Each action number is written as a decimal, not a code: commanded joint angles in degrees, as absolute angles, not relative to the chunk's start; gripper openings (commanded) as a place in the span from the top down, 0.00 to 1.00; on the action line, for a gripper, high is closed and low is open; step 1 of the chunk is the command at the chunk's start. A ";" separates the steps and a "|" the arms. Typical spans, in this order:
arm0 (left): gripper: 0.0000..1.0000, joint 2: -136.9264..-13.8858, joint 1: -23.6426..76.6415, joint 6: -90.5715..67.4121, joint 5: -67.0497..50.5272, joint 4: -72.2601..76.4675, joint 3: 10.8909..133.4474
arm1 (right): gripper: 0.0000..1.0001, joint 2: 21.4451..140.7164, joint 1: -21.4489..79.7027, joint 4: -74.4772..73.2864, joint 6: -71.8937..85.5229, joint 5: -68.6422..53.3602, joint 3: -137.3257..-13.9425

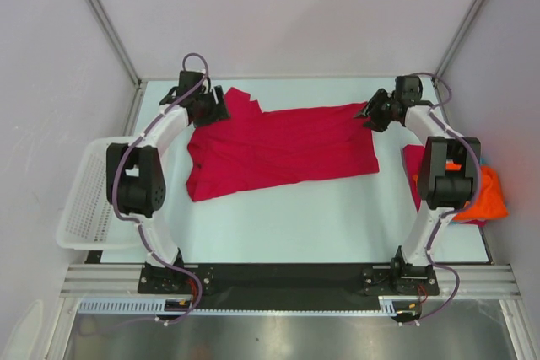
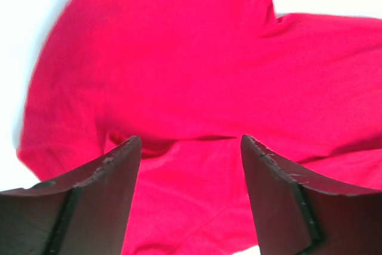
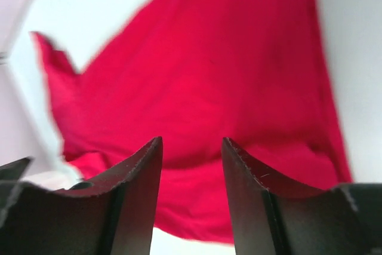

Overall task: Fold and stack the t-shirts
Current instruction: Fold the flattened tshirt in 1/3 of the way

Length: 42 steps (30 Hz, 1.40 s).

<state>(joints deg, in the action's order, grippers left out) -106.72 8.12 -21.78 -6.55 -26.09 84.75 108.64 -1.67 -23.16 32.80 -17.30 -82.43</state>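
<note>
A crimson t-shirt (image 1: 283, 151) lies spread across the middle of the desk (image 1: 295, 225), the left hand (image 1: 213, 108) and right hand (image 1: 369, 115) at its far corners, both with fingers apart and gripping nothing; its folding seems barely begun, with other shirts (image 1: 489, 196) folded and stacked at the right.

shirt (image 1: 283, 149): my landmark; it lies spread flat on the table (image 1: 295, 217), long side running left to right, in the far half.
left gripper (image 1: 213, 110): I have it over the shirt's far left corner, by a sleeve.
right gripper (image 1: 369, 114): at the shirt's far right corner, over the edge.
basket (image 1: 84, 200): left of the shirt, well apart, past the table's left edge.
pile (image 1: 494, 196): more shirts, folded and stacked right of the shirt, near it, partly hidden behind my right arm (image 1: 443, 174).
left arm (image 1: 135, 179): between shirt and basket.
</note>
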 commanded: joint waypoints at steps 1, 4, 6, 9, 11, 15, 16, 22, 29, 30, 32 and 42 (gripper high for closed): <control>0.23 -107.31 7.65 -12.06 -9.58 -18.64 87.62 | 0.51 118.09 -4.13 -7.48 43.68 -38.12 -83.92; 0.21 -110.82 6.86 -9.94 -10.81 -18.20 91.40 | 0.49 120.75 -3.43 -5.55 44.47 -38.67 -86.74; 0.21 -112.76 5.98 -9.84 -12.12 -16.88 93.07 | 0.49 122.07 -3.08 -3.96 45.35 -38.93 -87.45; 0.21 -116.18 4.93 -10.63 -11.87 -16.43 96.23 | 0.49 123.04 -2.72 -5.26 44.74 -38.24 -89.82; 0.21 -120.13 4.22 -12.12 -10.12 -20.37 101.41 | 0.49 123.05 -2.55 -6.50 43.78 -37.80 -91.40; 0.20 -122.44 2.73 -15.81 -9.32 -25.66 104.51 | 0.50 121.65 -1.76 -14.04 38.33 -34.20 -93.51; 0.20 -120.95 2.81 -16.43 -9.32 -25.75 102.24 | 0.50 121.21 -1.67 -15.28 36.67 -33.67 -93.43; 0.20 -109.62 4.13 -21.80 -10.90 -23.55 84.92 | 0.49 114.44 -0.18 -16.61 34.63 -31.38 -86.23; 0.20 -99.24 7.28 -25.75 -12.48 -21.10 71.47 | 0.50 107.15 3.51 -19.33 30.07 -27.78 -76.30; 0.20 -98.62 7.82 -25.84 -12.31 -20.66 70.50 | 0.50 106.44 3.78 -19.51 29.97 -27.51 -74.64; 0.20 -98.61 8.78 -26.01 -12.30 -20.57 70.31 | 0.50 105.03 4.13 -18.99 30.06 -27.60 -72.69; 0.21 -96.78 10.02 -27.86 -13.09 -16.97 62.95 | 0.53 105.73 3.52 -22.24 29.79 -25.75 -69.44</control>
<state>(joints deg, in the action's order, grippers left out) -100.79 9.41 -26.00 -12.23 -20.45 67.18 106.94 4.23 -20.95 30.72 -26.74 -69.84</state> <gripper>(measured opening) 0.796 0.484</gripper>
